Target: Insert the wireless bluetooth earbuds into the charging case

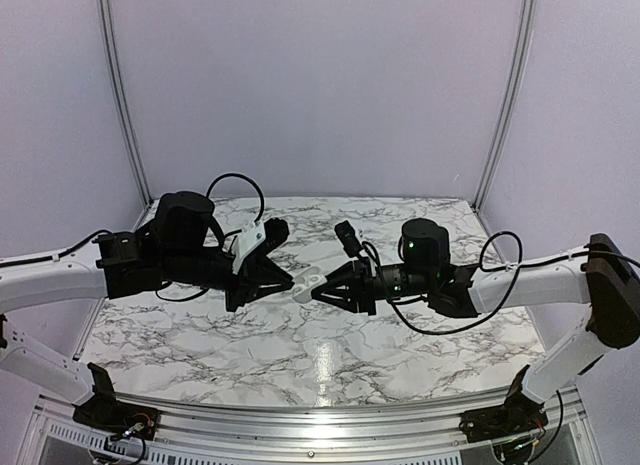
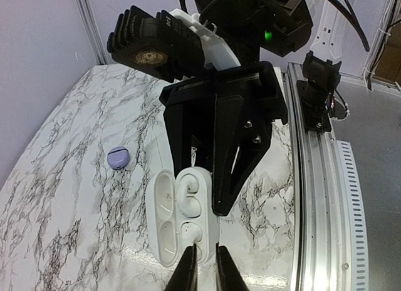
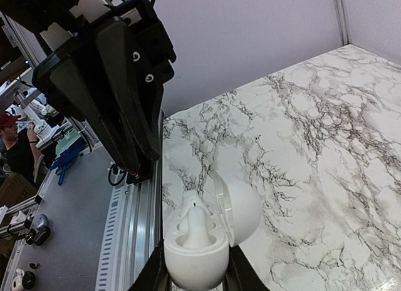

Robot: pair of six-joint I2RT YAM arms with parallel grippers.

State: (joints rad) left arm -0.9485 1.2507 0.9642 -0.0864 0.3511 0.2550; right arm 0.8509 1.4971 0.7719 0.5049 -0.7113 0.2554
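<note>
1 small whitish pebble-shaped earbud [image 3: 194, 209] stands upright in a well of the white rounded plastic charging case [image 3: 195, 256], its tip poking above the rim. The case's lid is swung open toward the far side. Whether the second well is filled cannot be told.

The right gripper [image 3: 197, 269] holds the case by its body, its black jaws pressed against both sides. This happens at the middle of the white, grey-veined marble-patterned surface [image 1: 200, 335], where the 2 arms meet.

The left gripper [image 2: 207, 269] points at the case from the left. Its jaws are drawn nearly together with only a slim gap, and nothing shows between them. Its tips sit just beside the end of the case.

A small lilac-grey pebble-shaped earbud [image 2: 118, 157] lies on the surface on the far side of the case, apart from it and from both grippers.
</note>
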